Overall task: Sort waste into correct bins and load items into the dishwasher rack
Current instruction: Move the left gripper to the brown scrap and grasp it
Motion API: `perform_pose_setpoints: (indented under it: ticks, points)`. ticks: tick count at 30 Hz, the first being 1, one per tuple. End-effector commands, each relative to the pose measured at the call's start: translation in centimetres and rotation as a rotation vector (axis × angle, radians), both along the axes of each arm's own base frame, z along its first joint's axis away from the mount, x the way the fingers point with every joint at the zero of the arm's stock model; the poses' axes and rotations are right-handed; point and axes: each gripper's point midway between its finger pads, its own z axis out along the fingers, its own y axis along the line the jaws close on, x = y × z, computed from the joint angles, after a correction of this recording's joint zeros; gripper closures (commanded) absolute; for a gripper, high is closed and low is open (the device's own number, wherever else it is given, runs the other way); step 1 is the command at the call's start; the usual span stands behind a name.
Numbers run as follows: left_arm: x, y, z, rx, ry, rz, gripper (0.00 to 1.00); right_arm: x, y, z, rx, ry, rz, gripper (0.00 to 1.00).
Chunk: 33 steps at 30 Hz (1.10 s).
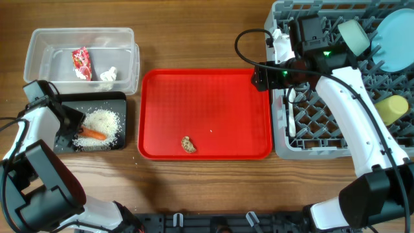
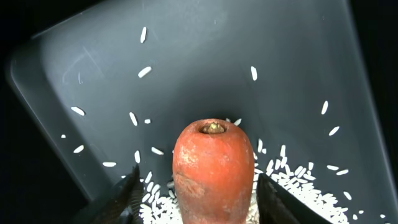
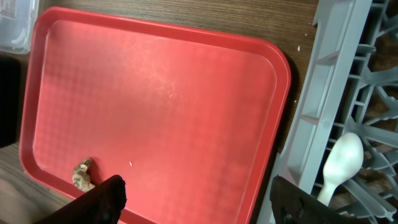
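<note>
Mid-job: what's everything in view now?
tub: 1, clear, far left
snack wrapper: 1, red-and-white, in tub
tissue: 1, white, in tub
black tray: 1, black, beside tub
rice: many, white, black tray
carrot: 1, orange, black tray
red tray: 1, red, centre
food lump: 1, brown, red tray
dishwasher rack: 1, grey, right
plate: 1, pale blue, rack
bowl: 1, mint green, rack
cup: 1, yellow, rack
spoon: 1, white, rack
left gripper: 1, black, open astride carrot
right gripper: 1, black, open over red tray

You saw a wood-grain table (image 1: 194, 188), a red tray (image 3: 155, 93) of finely textured, faintly glossy plastic, a grey rack (image 3: 333, 74) of matt plastic, a smooth black tray (image 2: 217, 50) and a dull, faintly rough carrot (image 2: 213, 168).
</note>
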Motion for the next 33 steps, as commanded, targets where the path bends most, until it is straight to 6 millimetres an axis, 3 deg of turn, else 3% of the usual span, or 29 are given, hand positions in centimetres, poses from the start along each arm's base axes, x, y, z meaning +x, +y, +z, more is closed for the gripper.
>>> perform_pose_setpoints:
  ticks: [1, 4, 7, 9, 12, 15, 23, 28, 33]
  points:
    - [0.9, 0.9, 2.7, 0.041, -0.046, 0.003, 0.40, -0.1, -0.3, 0.4, -0.002, -0.010, -0.015, 0.23]
    - [1.7, 0.7, 5.7, 0.053, -0.105, -0.010, 0.40, 0.0, -0.3, 0.4, -0.002, -0.011, -0.015, 0.23]
    - [3.2, -1.3, 9.1, 0.047, -0.207, -0.109, 0.41, 0.0, -0.3, 0.4, -0.002, -0.011, -0.015, 0.23]
    - [3.9, -3.2, 10.4, 0.021, -0.254, -0.165, 0.41, 0.0, -0.3, 0.4, -0.002, -0.011, -0.015, 0.23]
    - [4.7, -9.5, 11.4, -0.079, -0.282, -0.327, 0.41, 0.0, -0.2, 0.5, -0.002, -0.014, -0.015, 0.23]
    - [4.3, -15.3, 10.4, -0.159, -0.214, -0.477, 0.41, 0.0, -0.2, 0.4, -0.002, -0.013, -0.015, 0.23]
    - [0.4, -26.6, 6.4, -0.246, 0.007, -0.791, 0.37, 0.0, -0.2, 0.4, -0.002, -0.013, -0.015, 0.22]
    - [-2.7, -31.5, 3.6, -0.268, 0.133, -0.893, 0.37, 0.0, -0.2, 0.4, -0.002, -0.013, -0.015, 0.22]
    - [-5.1, -34.5, 1.4, -0.262, 0.228, -0.950, 0.36, -0.1, -0.3, 0.4, -0.002, -0.010, -0.015, 0.22]
